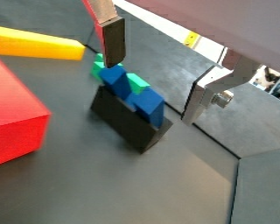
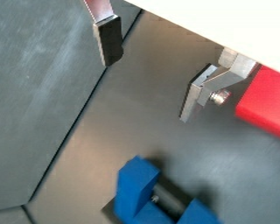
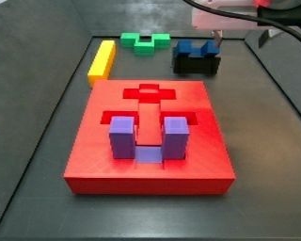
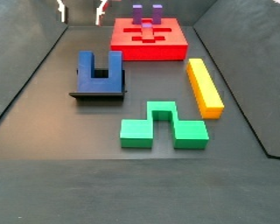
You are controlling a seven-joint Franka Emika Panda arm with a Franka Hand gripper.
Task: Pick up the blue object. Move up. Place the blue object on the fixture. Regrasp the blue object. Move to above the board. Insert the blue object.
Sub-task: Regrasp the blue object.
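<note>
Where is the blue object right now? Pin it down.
The blue object sits on the fixture, prongs up, beside the green block and short of the board; the gripper hangs above it.

Blue object (image 4: 99,70) sitting on the black fixture (image 4: 101,91), prongs up; gripper (image 3: 214,40) open just above; red board (image 3: 150,169) nearby.

You are looking at a robot lab test cell, not a home or shop: a bare dark floor panel (image 3: 40,132) with raised dark side walls encloses everything. Around the red board (image 3: 150,168) sit only plain colored test blocks and the black fixture (image 3: 198,64) behind it. The gripper (image 3: 217,36) hangs just above that fixture, far behind the board.
</note>
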